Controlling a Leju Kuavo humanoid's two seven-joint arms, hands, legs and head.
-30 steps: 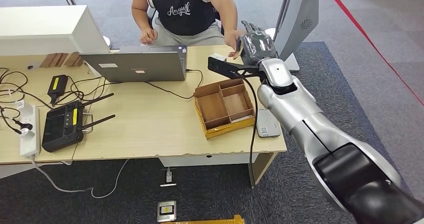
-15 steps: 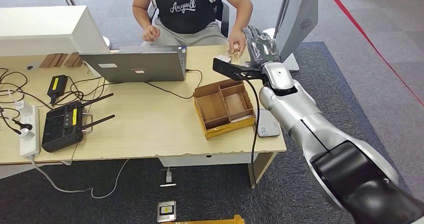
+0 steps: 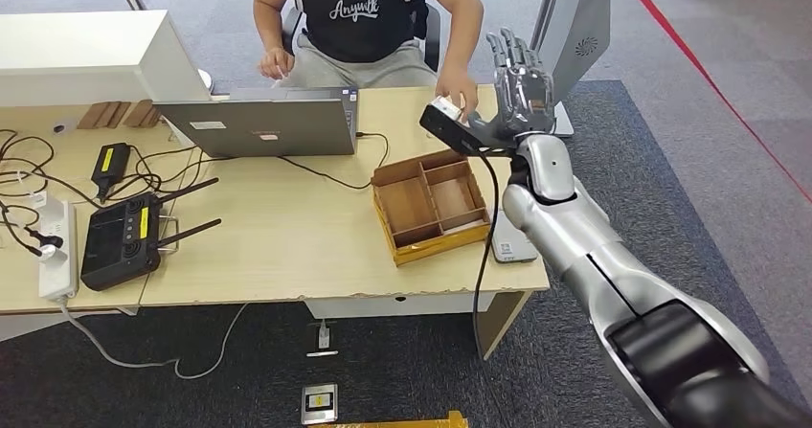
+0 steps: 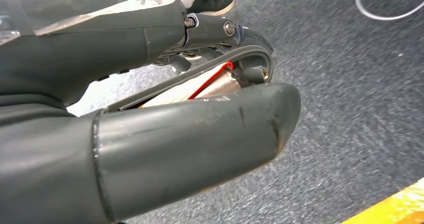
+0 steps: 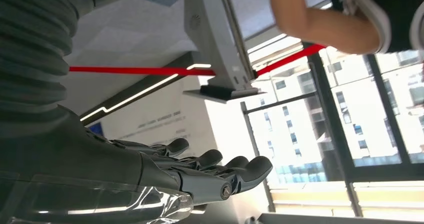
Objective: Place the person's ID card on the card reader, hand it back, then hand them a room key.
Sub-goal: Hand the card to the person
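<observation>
The robot's right hand (image 3: pixel 522 78) is up in the air over the far right corner of the bench (image 3: pixel 287 246), at about 1 o'clock in the head view. Its fingers (image 3: pixel 507 50) are straight and spread apart, and it holds nothing. In the right wrist view the right hand (image 5: pixel 165 169) shows its fingers (image 5: pixel 235 169) stretched out side by side, with a window and a grey stand behind them.

A person (image 3: pixel 369 16) sits on the far side of the bench, at 12 o'clock. The person's hand (image 3: pixel 460 93) is just beside the robot's right hand, near the black camera on the wrist. The ID card is too small or too hidden to make out there, so I cannot tell who has it.

The wooden tray (image 3: pixel 431 203) with its little boxes sits on the bench below the right hand. The card reader (image 3: pixel 512 241) lies flat just beside the tray, at about 3 o'clock from it, partly under the silver arm.

The left hand (image 4: pixel 150 108) hangs over the grey carpet in the left wrist view. Its thumb and fingers are curled in close together, and it holds something pale and flat with a red edge.

A laptop (image 3: pixel 259 126), a black box with antennas (image 3: pixel 124 236) and wires lie at 9 to 11 o'clock on the bench.
</observation>
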